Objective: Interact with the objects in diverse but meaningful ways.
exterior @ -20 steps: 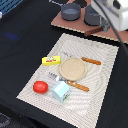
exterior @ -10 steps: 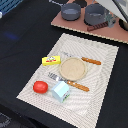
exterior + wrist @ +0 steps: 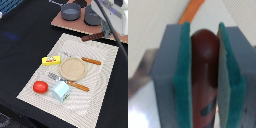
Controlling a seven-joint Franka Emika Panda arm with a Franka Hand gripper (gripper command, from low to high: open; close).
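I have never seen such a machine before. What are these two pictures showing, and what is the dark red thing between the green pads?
This is a robot arm with a two-fingered gripper. The exterior view, from a camera off the arm, shows the whole scene. The wrist view comes from a camera on the arm's wrist, looking along the fingers. There the green pads squeeze a dark brown sausage-like stick, so the gripper holds it. On the striped mat lie a round plate, a yellow block, a red tomato-like ball, a pale blue carton, and an orange-handled fork and knife. Two grey pots stand behind.
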